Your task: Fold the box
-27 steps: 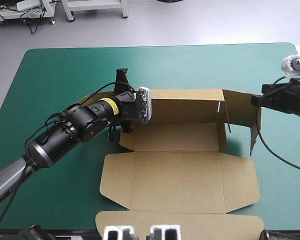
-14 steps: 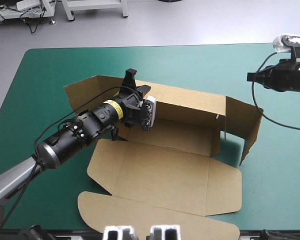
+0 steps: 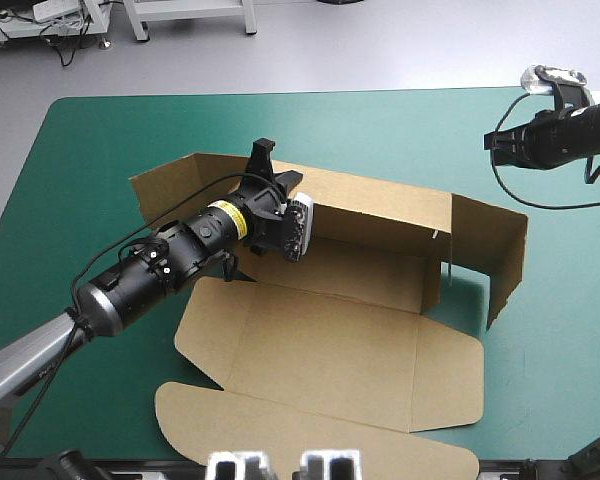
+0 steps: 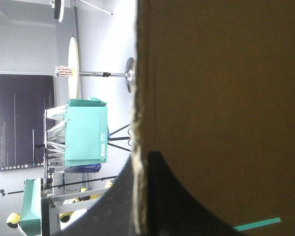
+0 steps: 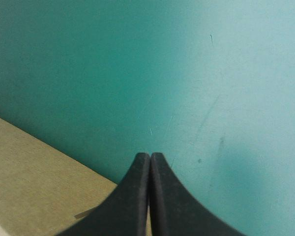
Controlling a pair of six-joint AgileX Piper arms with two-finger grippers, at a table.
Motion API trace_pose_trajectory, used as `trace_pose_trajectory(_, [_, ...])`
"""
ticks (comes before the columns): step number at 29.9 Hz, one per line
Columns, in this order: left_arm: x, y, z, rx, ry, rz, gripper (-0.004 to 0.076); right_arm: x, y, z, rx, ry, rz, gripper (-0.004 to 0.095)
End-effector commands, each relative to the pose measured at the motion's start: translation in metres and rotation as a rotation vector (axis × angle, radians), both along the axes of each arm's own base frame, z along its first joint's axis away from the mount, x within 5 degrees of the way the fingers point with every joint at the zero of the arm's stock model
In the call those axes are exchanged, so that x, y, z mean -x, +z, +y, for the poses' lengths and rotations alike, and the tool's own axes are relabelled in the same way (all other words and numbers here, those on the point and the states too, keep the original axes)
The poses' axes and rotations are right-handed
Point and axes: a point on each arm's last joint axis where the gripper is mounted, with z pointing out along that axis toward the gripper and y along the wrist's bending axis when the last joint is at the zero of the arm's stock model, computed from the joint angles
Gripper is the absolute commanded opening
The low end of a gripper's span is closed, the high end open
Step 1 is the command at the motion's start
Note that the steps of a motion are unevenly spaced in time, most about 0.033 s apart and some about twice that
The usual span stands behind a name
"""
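No legible text or labels.

The counter is wearing a teal-green cover that is reaching out to its rounded far corners. Close up, toward the right side, this cover is showing faint scratches and one small dark speck.

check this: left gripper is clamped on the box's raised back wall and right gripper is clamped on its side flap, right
No: the right gripper is shut on nothing, over the teal-green cover beside the box, per the right wrist view. The rest is right.
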Motion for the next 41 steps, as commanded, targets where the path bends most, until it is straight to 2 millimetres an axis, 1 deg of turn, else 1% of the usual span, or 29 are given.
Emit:
trace_pose_trajectory(1, [0.0, 0.029, 0.006, 0.111, -0.014, -0.107, -0.0009, 0.004, 0.016, 0.002, -0.015, 0.01, -0.053, -0.0018])
trace_pose_trajectory(5, [-0.004, 0.028, 0.009, 0.122, -0.003, -0.113, -0.0009, 0.003, 0.014, 0.007, 0.001, 0.029, -0.042, -0.0018])
trace_pose_trajectory(11, [-0.008, 0.024, 0.005, 0.141, -0.005, -0.099, -0.0009, 0.003, 0.01, 0.025, 0.1, 0.075, -0.019, -0.0019])
trace_pose_trajectory(14, [-0.008, 0.025, 0.004, 0.168, -0.011, -0.104, -0.0009, 0.003, 0.01, 0.034, 0.099, 0.097, -0.021, -0.0018])
trace_pose_trajectory(18, [-0.008, 0.027, 0.003, 0.216, -0.008, -0.094, -0.0009, 0.002, 0.009, 0.032, 0.114, 0.075, -0.023, -0.0019])
trace_pose_trajectory(20, [-0.009, 0.025, 0.002, 0.212, -0.008, -0.089, -0.0009, 0.002, 0.008, 0.029, 0.156, 0.06, -0.017, -0.0019])
trace_pose_trajectory(23, [-0.012, 0.022, 0.0, 0.214, -0.016, -0.093, -0.0009, -0.001, 0.005, 0.028, 0.165, 0.057, -0.015, -0.0019])
trace_pose_trajectory(27, [-0.015, 0.019, -0.003, 0.219, -0.026, -0.102, -0.0009, -0.008, -0.002, 0.027, 0.164, 0.052, -0.009, -0.0018])
trace_pose_trajectory(31, [-0.017, 0.021, -0.002, 0.271, -0.002, -0.075, -0.0009, -0.017, -0.008, 0.027, 0.158, 0.053, 0.005, -0.0018])
trace_pose_trajectory(35, [-0.021, 0.029, 0.002, 0.281, 0.018, -0.087, -0.0009, -0.026, -0.002, 0.03, 0.11, 0.063, -0.015, -0.0019])
trace_pose_trajectory(38, [-0.026, 0.026, 0.009, 0.239, 0.055, -0.067, -0.0009, -0.029, 0.007, 0.032, 0.088, 0.07, -0.045, -0.0018])
trace_pose_trajectory(41, [-0.031, 0.021, 0.018, 0.209, 0.1, -0.029, -0.0009, -0.03, 0.012, 0.033, 0.075, 0.078, -0.06, -0.0018])
